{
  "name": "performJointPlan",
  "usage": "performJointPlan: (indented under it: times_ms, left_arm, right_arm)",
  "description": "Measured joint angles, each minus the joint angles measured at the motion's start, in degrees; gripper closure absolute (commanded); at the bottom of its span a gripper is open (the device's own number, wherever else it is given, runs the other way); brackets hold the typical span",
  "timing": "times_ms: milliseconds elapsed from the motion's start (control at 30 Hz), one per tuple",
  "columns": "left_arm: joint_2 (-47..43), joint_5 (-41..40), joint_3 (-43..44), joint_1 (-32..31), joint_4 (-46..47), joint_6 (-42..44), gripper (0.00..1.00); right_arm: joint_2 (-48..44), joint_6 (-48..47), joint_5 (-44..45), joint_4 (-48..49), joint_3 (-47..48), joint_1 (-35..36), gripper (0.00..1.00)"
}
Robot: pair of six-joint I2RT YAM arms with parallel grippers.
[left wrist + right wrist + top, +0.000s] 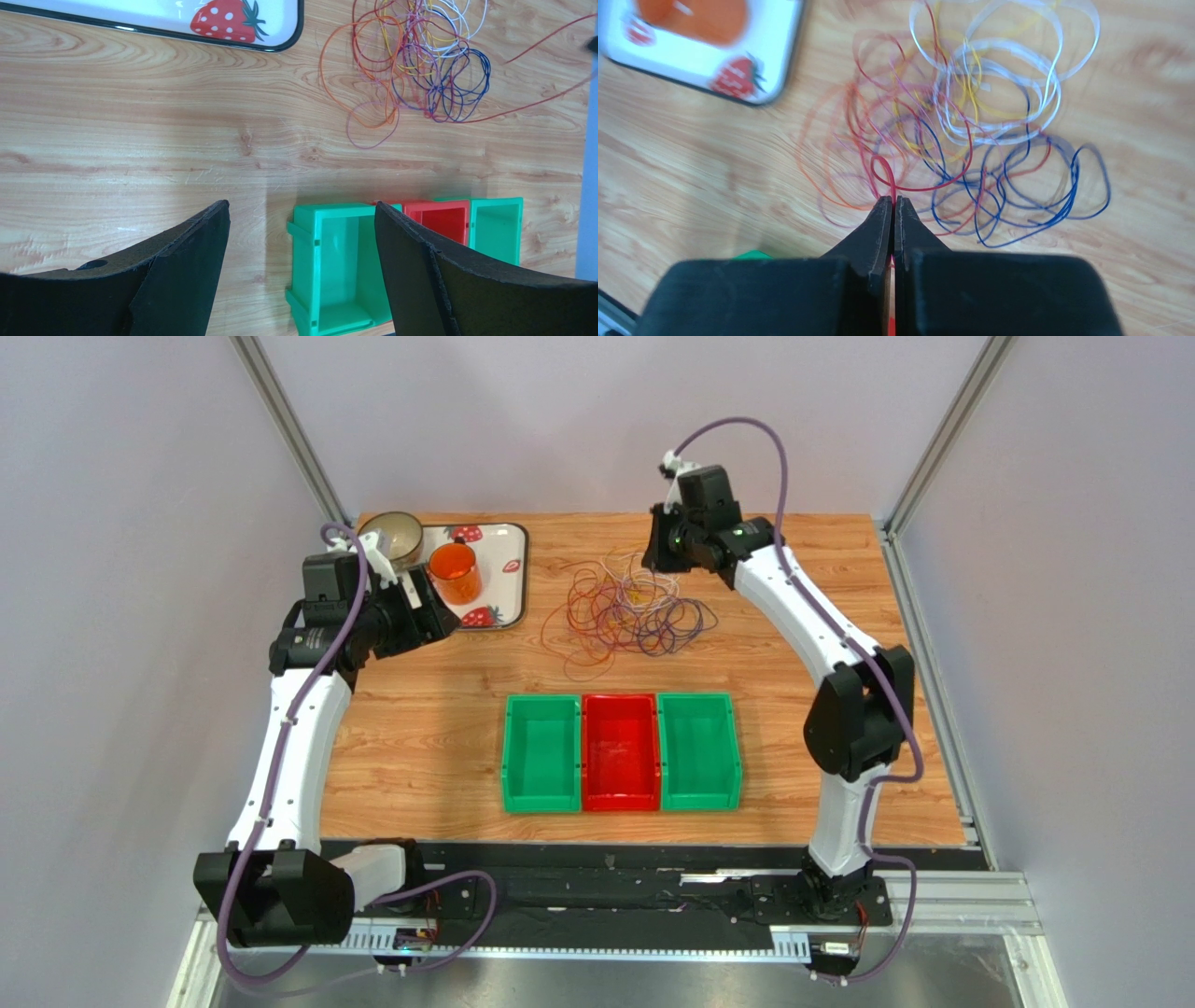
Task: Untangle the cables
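Note:
The cables [631,609] lie in one loose tangle of orange-red, dark blue-purple, yellow and white loops at the back middle of the wooden table. My right gripper [658,560] is above the tangle. In the right wrist view it [893,201] is shut on a thin red cable [913,190] that runs in between the fingertips, with the rest of the cables [976,140] spread beyond. My left gripper [428,623] hovers open beside the tray, well left of the tangle. In the left wrist view the left gripper [302,204] holds nothing and the cables [421,63] show at top right.
Three bins stand in a row in front of the tangle: green [543,752], red [620,749], green [699,749]. A strawberry-print tray [508,588] at back left carries an orange cup [456,574] and a round tin [393,536].

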Motion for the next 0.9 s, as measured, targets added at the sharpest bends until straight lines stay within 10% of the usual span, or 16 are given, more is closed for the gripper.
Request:
performJointPlan:
  times_ms: [433,900]
  left_arm:
    - [0.00,0.11,0.00,0.00,0.00,0.00,0.16]
    - [0.02,4.59,-0.24,-5.25,2.08,0.07,0.16]
  right_arm:
    - [-28.39,2.12,-2.56,23.61,3.28,0.96,1.00]
    - [-19.30,2.97,0.48,20.41,-3.82,1.05,1.00]
